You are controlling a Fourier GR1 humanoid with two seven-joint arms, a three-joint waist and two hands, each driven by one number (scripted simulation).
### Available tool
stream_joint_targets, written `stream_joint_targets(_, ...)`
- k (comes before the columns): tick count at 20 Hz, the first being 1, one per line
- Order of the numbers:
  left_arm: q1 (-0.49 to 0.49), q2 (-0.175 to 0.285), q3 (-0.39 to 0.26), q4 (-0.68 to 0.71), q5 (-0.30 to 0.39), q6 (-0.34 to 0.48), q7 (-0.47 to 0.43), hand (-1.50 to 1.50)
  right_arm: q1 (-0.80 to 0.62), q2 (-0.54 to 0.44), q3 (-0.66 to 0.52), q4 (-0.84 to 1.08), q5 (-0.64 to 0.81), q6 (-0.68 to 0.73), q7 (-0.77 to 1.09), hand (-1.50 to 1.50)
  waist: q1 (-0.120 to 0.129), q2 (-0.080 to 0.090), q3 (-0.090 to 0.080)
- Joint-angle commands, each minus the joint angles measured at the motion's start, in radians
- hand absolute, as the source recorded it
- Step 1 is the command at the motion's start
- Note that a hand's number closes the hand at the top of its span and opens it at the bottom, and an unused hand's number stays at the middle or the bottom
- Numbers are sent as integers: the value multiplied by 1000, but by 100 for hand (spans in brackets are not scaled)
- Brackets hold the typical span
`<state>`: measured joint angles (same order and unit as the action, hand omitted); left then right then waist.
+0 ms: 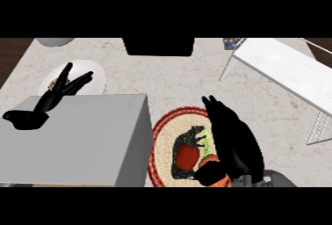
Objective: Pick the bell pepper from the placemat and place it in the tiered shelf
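Observation:
The red-orange bell pepper point(189, 156) with a green stem lies on the round woven placemat point(163, 132), which has a red rim and a dark centre. My right hand point(232, 137) is low over the mat's right side, right beside the pepper. Its fingers point straight away from me and its thumb reaches the pepper's near right side, hiding part of it. Nothing is curled round the pepper. The white wire tiered shelf point(285, 72) stands at the far right, apart from the hand. My left hand point(57, 94) rests open at the left, fingers straight.
A white plate point(97, 72) lies under the left hand's fingertips. A black block point(159, 46) stands at the counter's far edge, a grey bowl point(55, 41) at the far left. Bare counter separates the mat from the shelf.

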<state>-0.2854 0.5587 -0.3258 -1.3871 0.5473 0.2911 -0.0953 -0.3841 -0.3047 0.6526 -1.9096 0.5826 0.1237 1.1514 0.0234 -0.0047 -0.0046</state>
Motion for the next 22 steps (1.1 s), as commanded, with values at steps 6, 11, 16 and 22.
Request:
stream_joint_targets(6, -39, 8, -8, 14, 20, 17, 94, 0, -132, 189, 75, 229, 72, 168, 319, -150, -12, 0, 1)
stream_joint_targets(11, -42, 7, -14, 15, 10, 44, 82, 0, -105, 248, 105, 279, 100, 208, 335, -150, -29, -3, 2)
stream_joint_targets(16, -21, 21, -13, -7, 28, 33, 98, 0, -134, 300, 67, 362, 113, 233, 335, -150, -19, 0, 3)
stream_joint_targets(22, -23, 28, -15, -19, 19, 36, 116, 0, -88, 298, 47, 337, 147, 254, 304, -150, -29, 0, 4)
